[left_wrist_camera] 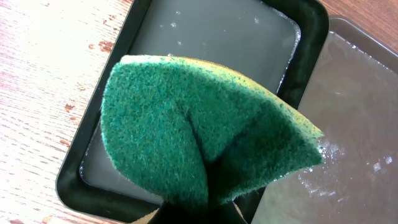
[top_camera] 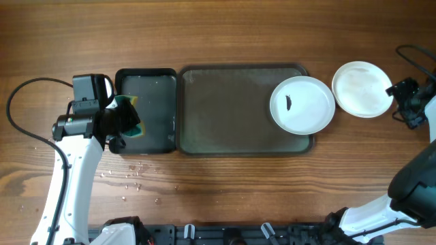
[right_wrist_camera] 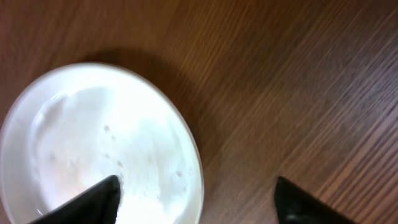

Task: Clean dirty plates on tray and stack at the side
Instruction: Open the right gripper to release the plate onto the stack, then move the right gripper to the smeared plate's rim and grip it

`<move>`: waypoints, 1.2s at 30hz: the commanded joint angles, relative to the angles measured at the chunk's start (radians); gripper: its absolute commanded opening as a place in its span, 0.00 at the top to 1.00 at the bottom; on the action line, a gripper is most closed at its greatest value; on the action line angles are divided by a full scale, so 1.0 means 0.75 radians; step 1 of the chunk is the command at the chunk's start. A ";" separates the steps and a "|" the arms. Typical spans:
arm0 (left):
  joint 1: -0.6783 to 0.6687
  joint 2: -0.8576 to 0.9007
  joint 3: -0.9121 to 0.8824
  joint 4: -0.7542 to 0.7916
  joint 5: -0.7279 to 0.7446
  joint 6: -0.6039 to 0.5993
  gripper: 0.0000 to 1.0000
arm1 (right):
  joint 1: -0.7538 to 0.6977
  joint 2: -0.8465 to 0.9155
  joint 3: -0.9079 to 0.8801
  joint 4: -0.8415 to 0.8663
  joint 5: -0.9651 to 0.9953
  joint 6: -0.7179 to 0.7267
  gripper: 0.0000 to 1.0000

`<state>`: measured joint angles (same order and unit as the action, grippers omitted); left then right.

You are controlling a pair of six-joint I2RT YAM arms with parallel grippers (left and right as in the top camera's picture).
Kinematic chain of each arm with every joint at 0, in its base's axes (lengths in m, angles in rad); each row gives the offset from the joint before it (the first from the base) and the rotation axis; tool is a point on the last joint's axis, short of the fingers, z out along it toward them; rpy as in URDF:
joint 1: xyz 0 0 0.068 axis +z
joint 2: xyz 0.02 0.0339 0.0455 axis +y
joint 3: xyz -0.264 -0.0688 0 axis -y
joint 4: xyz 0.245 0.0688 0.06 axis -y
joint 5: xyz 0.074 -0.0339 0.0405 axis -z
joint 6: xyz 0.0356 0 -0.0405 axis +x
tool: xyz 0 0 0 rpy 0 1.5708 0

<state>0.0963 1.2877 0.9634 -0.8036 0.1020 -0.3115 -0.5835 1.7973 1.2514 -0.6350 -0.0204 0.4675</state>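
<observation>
The clean plate (top_camera: pixel 362 88) lies flat on the bare tabletop (top_camera: pixel 225 34), directly in front of the right gripper (right_wrist_camera: pixel 196 180) and on the side of its fingertips. In the right wrist view the two fingers stand wide apart and they hold nothing. One finger (right_wrist_camera: pixel 93 199) is over the white inside of this plate, the other is over the wood, and the plate's rim passes between them. Whether the finger touches the plate, the view does not tell. The inside of the plate is white, with a few small drops on it.

The smeared plate (top_camera: pixel 302 104) is farther from the right gripper, beyond the clean plate. The two rims are just beside each other, and it is not clear if they touch. This plate sits on the end of the dark grey tray (top_camera: pixel 225 109) that is nearer to the right gripper, and its edge reaches a little over the tray's rim. A small black smear shows in its middle. From the left gripper (top_camera: pixel 126 119) this plate is well apart, at the opposite end of the tray.

The left gripper is closed on a sponge (left_wrist_camera: pixel 199 137), green on one face and yellow at the edge, which is pinched and folded between the fingers. The sponge hides the fingers in the left wrist view. It hangs over the small black tray (top_camera: pixel 146 112), which holds a shallow layer of water and stands just beside the dark grey tray. Some water drops (top_camera: pixel 133 173) lie on the wood near the left arm.
</observation>
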 commanded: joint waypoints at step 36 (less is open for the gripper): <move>0.003 -0.029 0.003 0.023 0.002 0.017 0.96 | 0.467 0.019 -0.035 -0.165 -0.127 -0.480 0.55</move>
<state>0.0963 1.2877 0.9634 -0.7887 0.1020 -0.3111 -0.2321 1.7973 1.2507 -0.7624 -0.0967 0.1238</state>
